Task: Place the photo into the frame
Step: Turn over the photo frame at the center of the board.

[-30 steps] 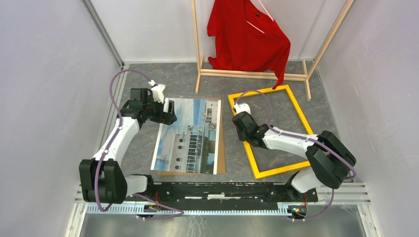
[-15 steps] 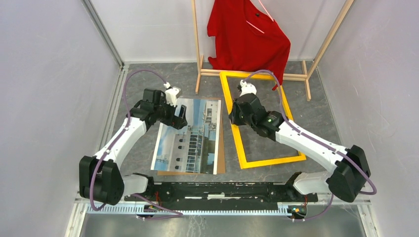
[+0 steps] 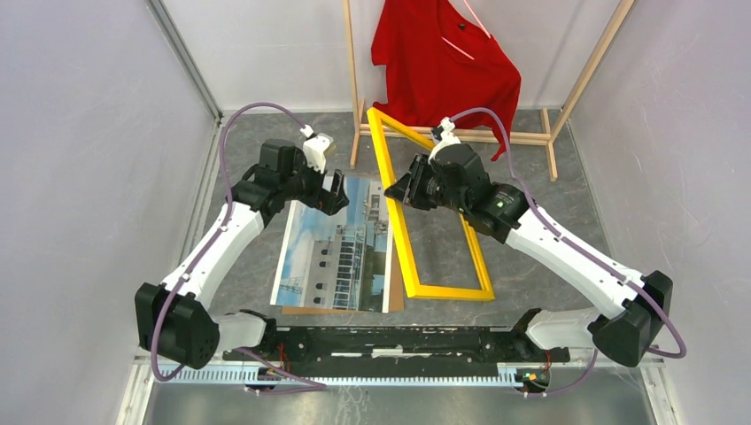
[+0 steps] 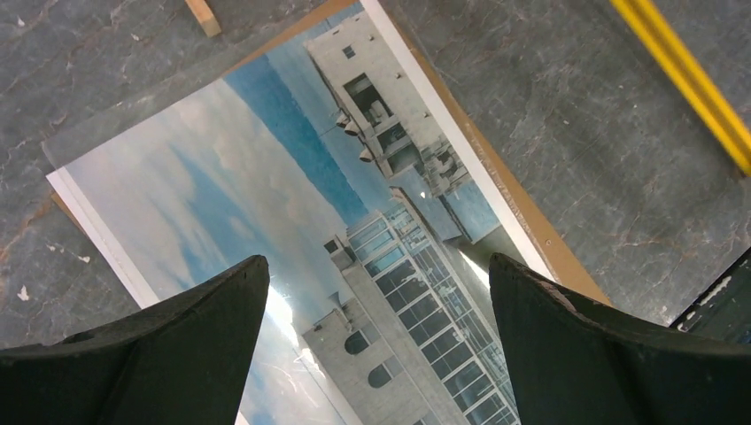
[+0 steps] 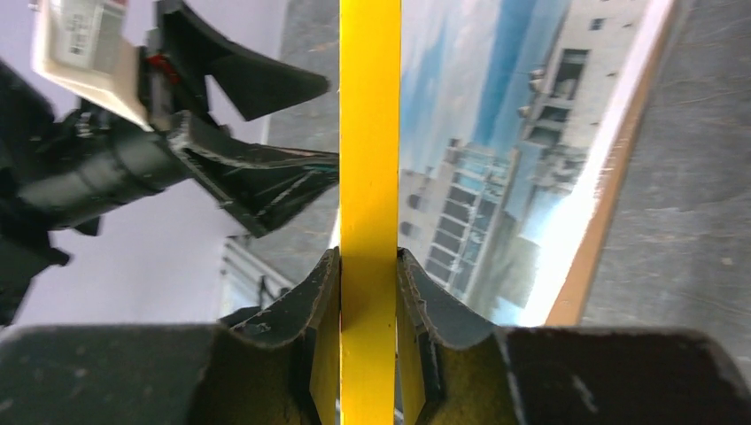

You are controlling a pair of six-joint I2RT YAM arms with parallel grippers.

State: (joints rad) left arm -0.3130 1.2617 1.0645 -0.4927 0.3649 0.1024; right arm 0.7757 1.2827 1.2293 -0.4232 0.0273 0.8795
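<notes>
1. The frame is up from the desk on its far side. It stands tilted, and I judge that its near bar rests on the desk or just above it.
2. The right jaws are clenched on one long bar of the frame, somewhere along the middle of its length. In the wrist view the yellow bar runs straight up between the two fingers.
3. The photo lies flat, picture side up, on a brown board on the left half of the desk. From above, the held bar crosses just over its right edge.
4. The left jaws are released, spread wide, and hang over the far part of the photo without touching it.
5. I think the frame is stiff and light but long. Held at one point only, it will want to swing around the grip, and the smooth paint may slip.
6. A hold near the middle of a bar, as now, seems the most balanced one.
7. The photo looks thin, glossy and bendable, so it can crease. Because it lies flat, I would take it by an edge or a corner, not from the top.
8. The rack with a red shirt stands close behind the raised end of the frame.
</notes>
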